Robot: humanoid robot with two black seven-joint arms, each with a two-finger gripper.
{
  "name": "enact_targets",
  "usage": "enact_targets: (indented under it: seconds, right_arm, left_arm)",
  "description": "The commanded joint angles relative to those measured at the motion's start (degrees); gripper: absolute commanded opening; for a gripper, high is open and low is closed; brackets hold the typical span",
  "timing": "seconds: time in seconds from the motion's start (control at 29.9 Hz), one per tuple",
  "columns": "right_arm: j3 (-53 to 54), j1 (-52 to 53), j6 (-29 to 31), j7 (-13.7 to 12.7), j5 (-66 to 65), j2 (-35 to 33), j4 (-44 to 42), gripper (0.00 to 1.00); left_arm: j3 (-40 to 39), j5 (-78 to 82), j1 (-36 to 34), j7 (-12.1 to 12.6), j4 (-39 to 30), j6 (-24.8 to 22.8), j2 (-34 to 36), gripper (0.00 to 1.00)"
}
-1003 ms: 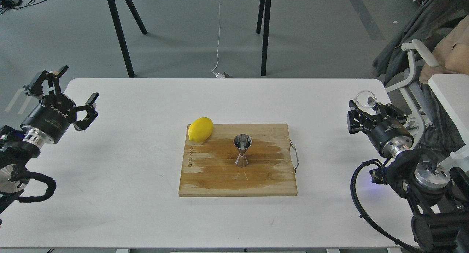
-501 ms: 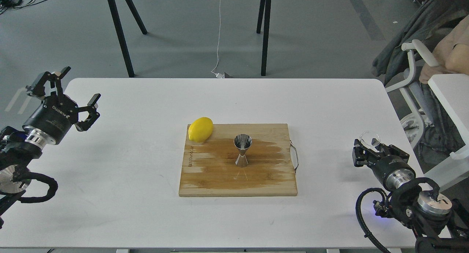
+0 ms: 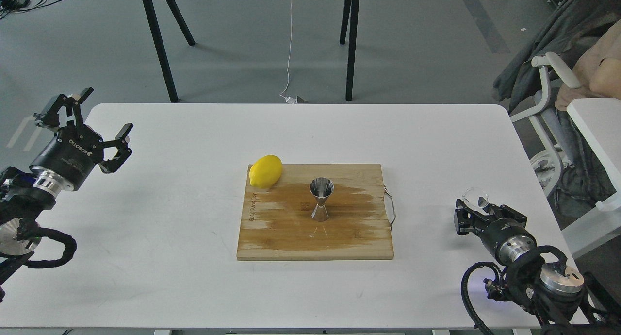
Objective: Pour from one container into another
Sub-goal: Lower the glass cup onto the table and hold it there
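A steel hourglass jigger stands upright in the middle of the wooden cutting board. Low over the right part of the table, my right gripper is shut on the small clear glass cup, well to the right of the board. My left gripper hovers at the table's left edge, open, with nothing between its fingers.
A yellow lemon lies at the board's far left corner. The board has a metal handle on its right side. The white table ends just right of my right arm. A chair and a seated person are at the far right.
My right gripper has come down and toward me with the glass cup, then shifted slightly left. The left gripper has barely moved.
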Motion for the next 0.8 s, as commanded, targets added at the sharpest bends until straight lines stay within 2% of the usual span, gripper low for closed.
enact_targets:
  seconds: [0.0, 0.37, 0.67, 0.77]
  right_arm:
    - [-0.54, -0.07, 0.09, 0.05, -0.06, 0.24, -0.01, 0.4]
    - [-0.63, -0.6, 0.53, 0.05, -0.06, 0.24, -1.15, 0.45]
    - [-1.6, -0.6, 0.27, -0.04, -0.06, 0.24, -1.15, 0.61]
    - [-1.77, -0.6, 0.18, -0.04, -0.06, 0.24, -1.15, 0.63]
  left_arm:
    - [0.0, 0.0, 0.0, 0.0, 0.0, 0.0, 0.09, 0.99]
    - [0.0, 0.0, 0.0, 0.0, 0.0, 0.0, 0.09, 0.99]
    - [0.0, 0.0, 0.0, 0.0, 0.0, 0.0, 0.09, 0.99]
    - [0.0, 0.0, 0.0, 0.0, 0.0, 0.0, 0.09, 0.99]
